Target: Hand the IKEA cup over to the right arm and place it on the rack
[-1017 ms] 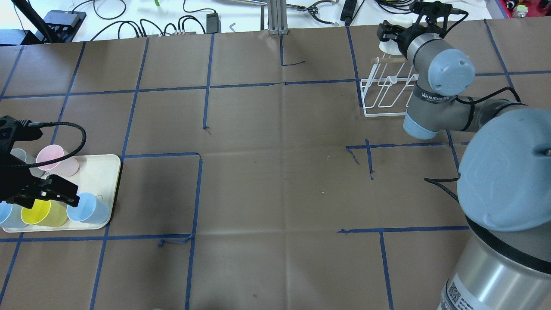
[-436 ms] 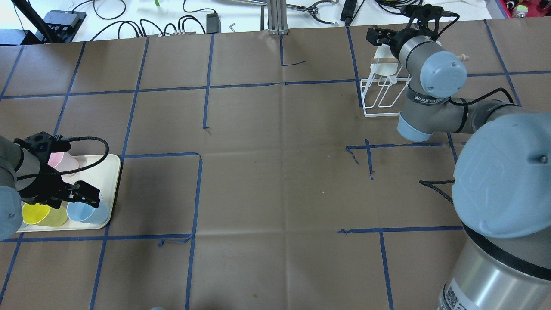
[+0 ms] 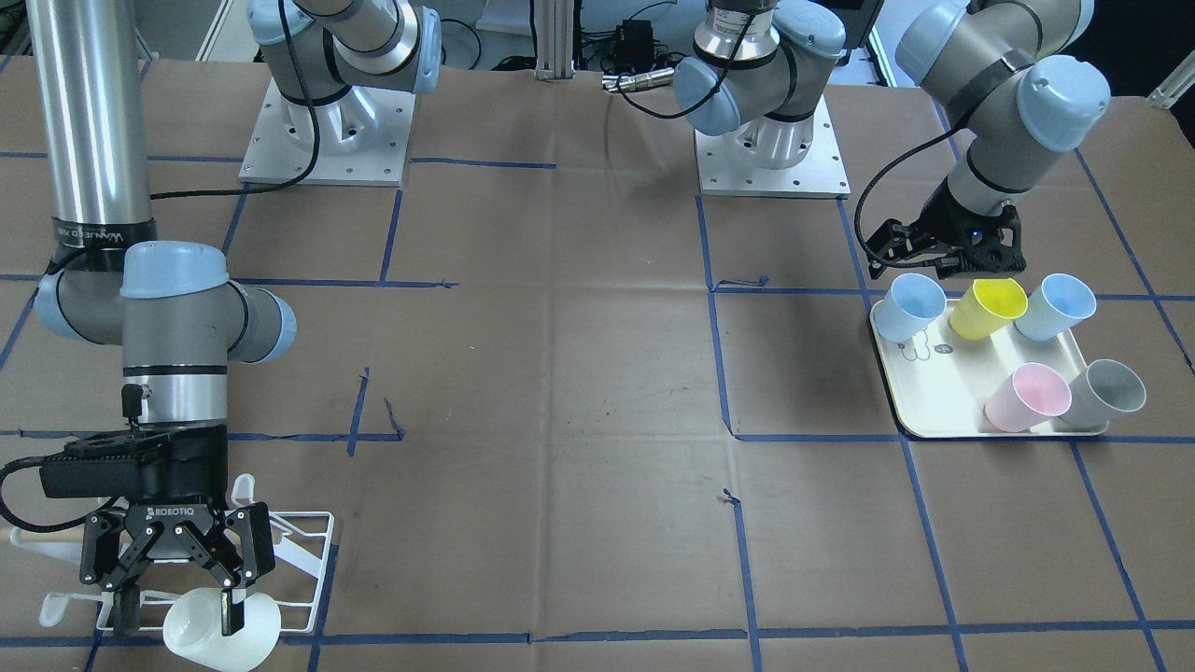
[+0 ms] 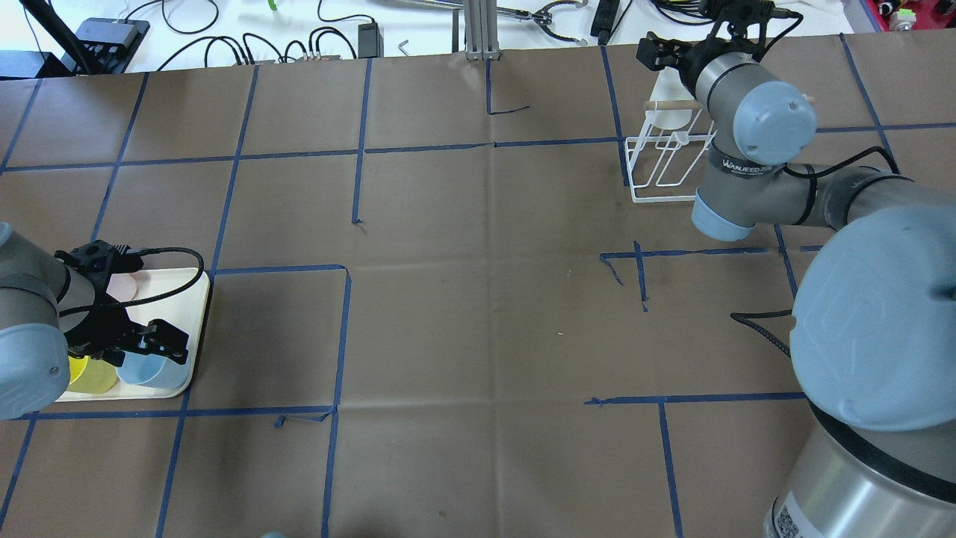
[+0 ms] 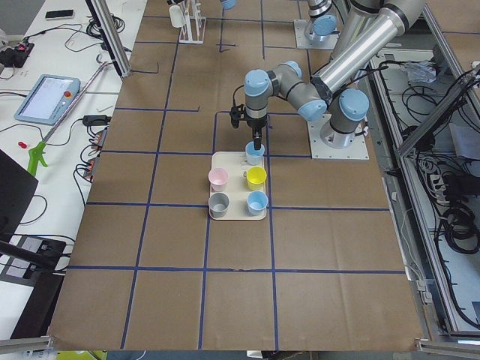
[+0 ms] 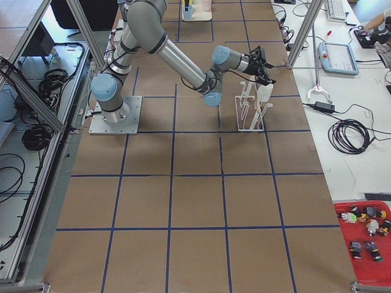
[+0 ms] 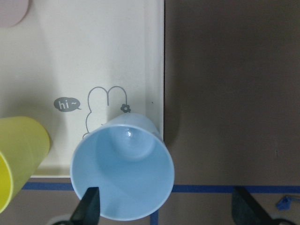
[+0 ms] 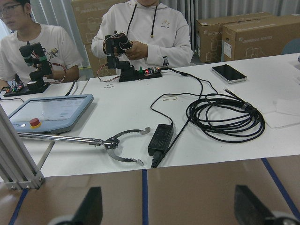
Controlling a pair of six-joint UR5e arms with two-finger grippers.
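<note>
My left gripper (image 3: pixel 938 266) is open, just above a light-blue cup (image 3: pixel 910 308) at the corner of the cream tray (image 3: pixel 934 401). In the left wrist view the cup (image 7: pixel 122 168) stands upright below the gripper (image 7: pixel 166 208), one fingertip (image 7: pixel 89 208) over its rim. My right gripper (image 3: pixel 177 611) is open and empty at the white wire rack (image 3: pixel 308 551). A white cup (image 3: pixel 224 635) hangs on the rack under it. Overhead, the right gripper (image 4: pixel 661 56) is beyond the rack (image 4: pixel 657 172) and the white cup (image 4: pixel 667 112). The right wrist view shows nothing between its fingers.
The tray also holds a yellow cup (image 3: pixel 990 306), a second blue cup (image 3: pixel 1055 306), a pink cup (image 3: pixel 1027 397) and a grey cup (image 3: pixel 1106 392). Cables and tools lie on the white bench (image 4: pixel 299 30) past the table's far edge, where operators sit.
My left gripper has come down to just above the near blue cup. My right gripper has drawn back from the white cup, which now sits lower on the rack.
</note>
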